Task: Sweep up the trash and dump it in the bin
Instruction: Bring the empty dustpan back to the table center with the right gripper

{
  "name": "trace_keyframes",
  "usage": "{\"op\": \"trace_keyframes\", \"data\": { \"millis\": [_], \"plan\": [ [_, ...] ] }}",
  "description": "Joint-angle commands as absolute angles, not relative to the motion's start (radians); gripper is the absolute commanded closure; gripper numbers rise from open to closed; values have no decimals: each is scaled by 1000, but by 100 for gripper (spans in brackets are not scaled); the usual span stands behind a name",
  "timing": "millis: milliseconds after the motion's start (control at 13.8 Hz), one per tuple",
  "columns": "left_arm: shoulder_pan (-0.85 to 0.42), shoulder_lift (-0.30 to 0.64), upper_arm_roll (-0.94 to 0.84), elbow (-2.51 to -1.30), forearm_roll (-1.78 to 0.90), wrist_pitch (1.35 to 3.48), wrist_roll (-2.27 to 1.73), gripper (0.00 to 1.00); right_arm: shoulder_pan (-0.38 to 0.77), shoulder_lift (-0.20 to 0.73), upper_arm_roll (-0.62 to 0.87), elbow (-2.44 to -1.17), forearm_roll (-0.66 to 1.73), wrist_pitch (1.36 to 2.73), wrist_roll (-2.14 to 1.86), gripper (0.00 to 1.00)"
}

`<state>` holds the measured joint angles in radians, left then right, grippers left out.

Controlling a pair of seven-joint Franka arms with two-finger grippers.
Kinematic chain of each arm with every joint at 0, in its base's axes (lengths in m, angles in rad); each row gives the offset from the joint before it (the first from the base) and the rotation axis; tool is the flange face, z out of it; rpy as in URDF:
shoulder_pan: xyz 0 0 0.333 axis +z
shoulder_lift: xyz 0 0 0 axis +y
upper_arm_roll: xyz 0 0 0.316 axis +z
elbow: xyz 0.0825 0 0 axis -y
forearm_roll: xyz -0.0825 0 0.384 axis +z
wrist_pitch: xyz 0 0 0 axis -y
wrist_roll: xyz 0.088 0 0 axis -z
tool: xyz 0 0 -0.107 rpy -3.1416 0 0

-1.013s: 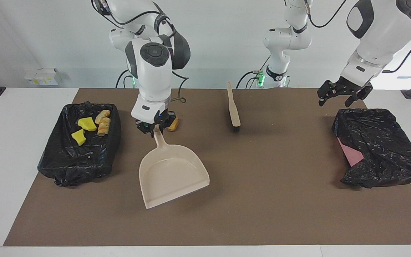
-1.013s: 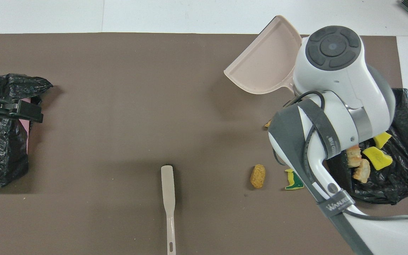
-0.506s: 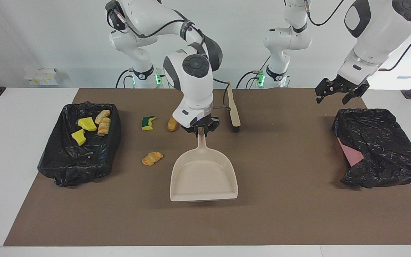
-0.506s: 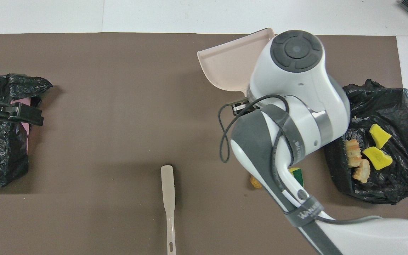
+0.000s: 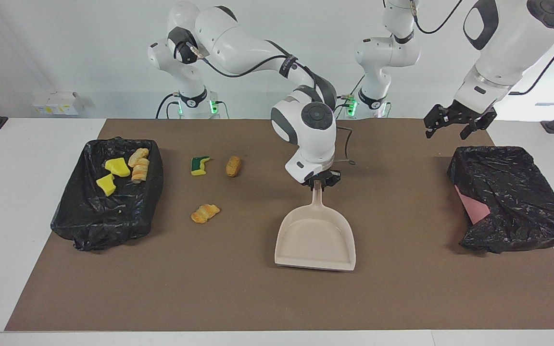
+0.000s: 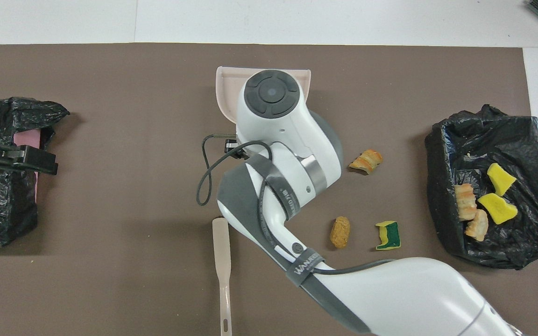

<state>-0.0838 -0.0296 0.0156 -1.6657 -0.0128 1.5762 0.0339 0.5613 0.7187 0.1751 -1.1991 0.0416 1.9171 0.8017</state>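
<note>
Trash on the mat: three scraps lay loose toward the right arm's end, a croissant piece [image 5: 205,213], a green-backed sponge [image 5: 199,165] and a brown lump [image 5: 233,166]; the sponge and lump lay side by side, nearer the robots than the croissant piece.
Trash in the bin: two yellow sponge pieces [image 5: 112,175] and bread-like lumps [image 5: 139,165] lay inside the black-lined bin [image 5: 94,226] at the right arm's end.
Dustpan: the dustpan [image 5: 316,238] hung near the middle of the mat, handle toward the robots, its pan empty; a second earlier it was close beside the bin.
Right gripper: the right gripper [image 5: 319,181] was clamped on the dustpan's handle; over the last second it had carried the pan away from the bin toward the mat's middle, uncovering the croissant piece.
Brush: the brush [image 6: 222,270] lay on the mat unmoved, mostly hidden by the right arm in the facing view.
Left gripper: the left gripper [image 5: 455,124] waited with fingers apart, empty, over the mat by the second bag [image 5: 512,202], a little lower than before.
</note>
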Motion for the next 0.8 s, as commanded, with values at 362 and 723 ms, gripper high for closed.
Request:
{"op": "trace_keyframes", "data": {
  "millis": [362, 723],
  "plan": [
    [-89, -60, 17, -1700, -2, 1583, 44, 0, 581, 719, 181, -1219, 66, 1899, 778, 86],
    [-98, -42, 17, -1691, -2, 1621, 31, 0, 561, 672, 181, -1247, 104, 1899, 742, 30]
  ]
}}
